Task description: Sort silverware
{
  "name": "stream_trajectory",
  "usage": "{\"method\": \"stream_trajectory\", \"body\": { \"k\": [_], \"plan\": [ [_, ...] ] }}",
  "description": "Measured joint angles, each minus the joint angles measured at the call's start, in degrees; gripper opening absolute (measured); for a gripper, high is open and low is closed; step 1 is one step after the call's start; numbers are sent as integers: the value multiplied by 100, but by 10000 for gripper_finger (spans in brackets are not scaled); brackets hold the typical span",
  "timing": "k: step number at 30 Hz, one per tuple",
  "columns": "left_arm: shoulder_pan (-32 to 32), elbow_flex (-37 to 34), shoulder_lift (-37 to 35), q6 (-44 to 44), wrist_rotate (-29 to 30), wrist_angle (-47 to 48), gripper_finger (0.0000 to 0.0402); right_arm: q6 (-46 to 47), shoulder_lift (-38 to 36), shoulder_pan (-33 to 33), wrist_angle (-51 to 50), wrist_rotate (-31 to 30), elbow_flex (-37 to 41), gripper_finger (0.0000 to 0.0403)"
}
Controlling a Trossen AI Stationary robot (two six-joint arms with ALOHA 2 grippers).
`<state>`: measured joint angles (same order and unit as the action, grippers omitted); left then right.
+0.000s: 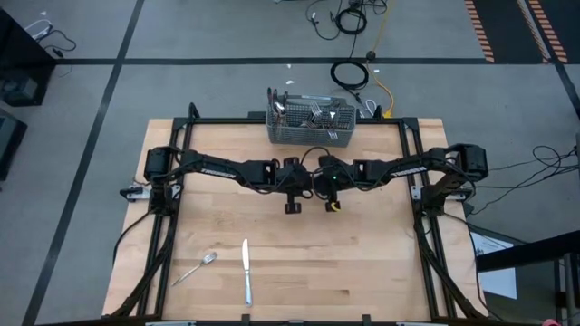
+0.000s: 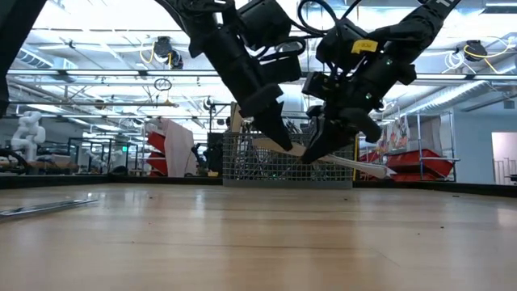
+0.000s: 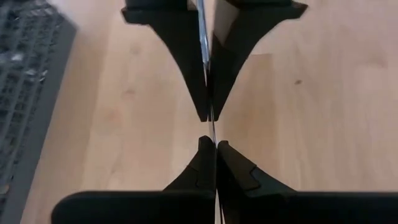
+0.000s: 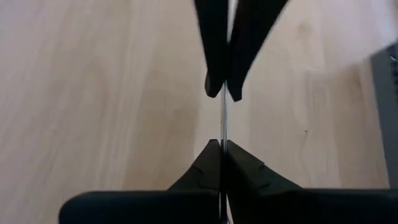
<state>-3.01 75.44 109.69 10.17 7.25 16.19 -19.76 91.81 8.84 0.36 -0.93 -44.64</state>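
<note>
A slim flat piece of silverware (image 2: 355,166) hangs above the middle of the table, held by both grippers; which kind it is I cannot tell. My left gripper (image 3: 211,144) and my right gripper (image 4: 222,144) slant down toward each other, both shut on it, tips almost meeting (image 1: 313,186). In the low view the left gripper (image 2: 279,139) is on the left and the right gripper (image 2: 317,149) beside it. A fork (image 1: 195,269) and a table knife (image 1: 246,272) lie flat on the near left of the table. My left gripper pinches the silverware piece's two flat faces (image 3: 211,132) between its two fingers, which slant down from the table's left. The piece shows edge-on between them. It is lifted clear of the table. My right gripper pinches the same piece by its flat faces (image 4: 222,130) between its two fingers, slanting down from the table's right, right next to the left gripper's fingertips (image 4: 214,87). The piece's free end (image 2: 384,170) sticks out past it toward the table's right, tilted slightly down.
A grey wire-mesh basket (image 1: 311,124) holding several pieces of silverware stands at the middle of the table's far edge. Bare wood (image 1: 362,263) lies under and in front of the grippers. Dark frame rails (image 1: 426,226) run along the table's sides.
</note>
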Motion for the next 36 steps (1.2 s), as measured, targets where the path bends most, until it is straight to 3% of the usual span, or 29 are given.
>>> {"method": "stream_trajectory", "body": {
  "k": [4,14,18,21,27,33,36],
  "plan": [
    [0,116,-13,-316,554,115,31,457,7,17,212,-68,7,1],
    [-309,470,-515,-350,517,811,202,684,4,220,612,108,-1,0],
    [-420,700,-809,-209,571,1088,250,716,8,324,670,112,9,0],
    [-472,910,-1199,70,809,1191,264,793,9,424,804,107,13,0],
    [-711,1040,-2345,211,1109,1176,262,1269,-132,866,2030,130,4,0],
    [-1066,1051,-3693,-218,704,801,251,1919,-251,1431,4348,129,-56,0],
    [-1133,1047,-4113,-220,502,591,251,2010,-240,1667,4563,144,-379,0]
  ]
}}
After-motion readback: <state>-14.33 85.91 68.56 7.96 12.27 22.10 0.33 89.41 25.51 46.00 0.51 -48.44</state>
